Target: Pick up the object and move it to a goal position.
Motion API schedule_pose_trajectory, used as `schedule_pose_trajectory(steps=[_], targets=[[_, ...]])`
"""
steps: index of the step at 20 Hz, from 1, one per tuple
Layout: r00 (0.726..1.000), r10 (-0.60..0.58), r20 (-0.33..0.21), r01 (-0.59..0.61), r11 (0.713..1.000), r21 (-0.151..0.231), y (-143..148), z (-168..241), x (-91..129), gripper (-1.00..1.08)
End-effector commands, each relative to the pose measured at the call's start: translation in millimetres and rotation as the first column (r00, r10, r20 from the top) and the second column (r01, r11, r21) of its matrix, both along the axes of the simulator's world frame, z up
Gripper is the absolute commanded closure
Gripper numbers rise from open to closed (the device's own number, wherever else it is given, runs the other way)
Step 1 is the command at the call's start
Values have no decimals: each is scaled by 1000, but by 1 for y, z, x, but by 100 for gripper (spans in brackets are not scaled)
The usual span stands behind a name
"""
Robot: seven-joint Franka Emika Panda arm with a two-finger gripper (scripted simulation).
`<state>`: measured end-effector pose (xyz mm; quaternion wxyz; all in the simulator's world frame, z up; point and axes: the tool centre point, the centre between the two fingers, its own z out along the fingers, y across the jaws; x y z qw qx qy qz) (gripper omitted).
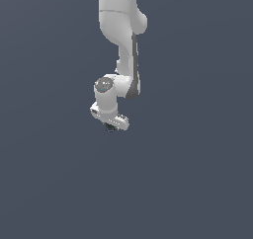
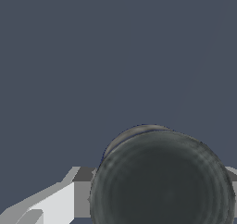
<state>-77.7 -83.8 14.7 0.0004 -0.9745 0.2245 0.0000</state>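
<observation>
Right up against our wrist camera sits the can, dark, near-black, glossy and round, filling the space between our fingers, which flank it on both sides. So our gripper looks closed on it, though actual contact is hard to confirm. From outside, the can is just a tiny dark speck under the white hand. We'd say the grab looks done; carrying it to the goal remains, and no goal marker shows anywhere.

1. My arm looks like smooth, glossy white plastic with grey caps.
2. The object seems dark, faintly streaked and semi-gloss; possibly glass or rubber.
3. My fingers look matt, pale grey.
</observation>
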Motion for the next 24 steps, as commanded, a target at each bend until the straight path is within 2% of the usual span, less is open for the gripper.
schedule_pose_trajectory(steps=[1,11,24], targets=[[1000,0,0,0,1000,0,0,0,0,108],[1000,0,0,0,1000,-1,-12,21,21,108],[1000,0,0,0,1000,-1,-50,87,88,108]])
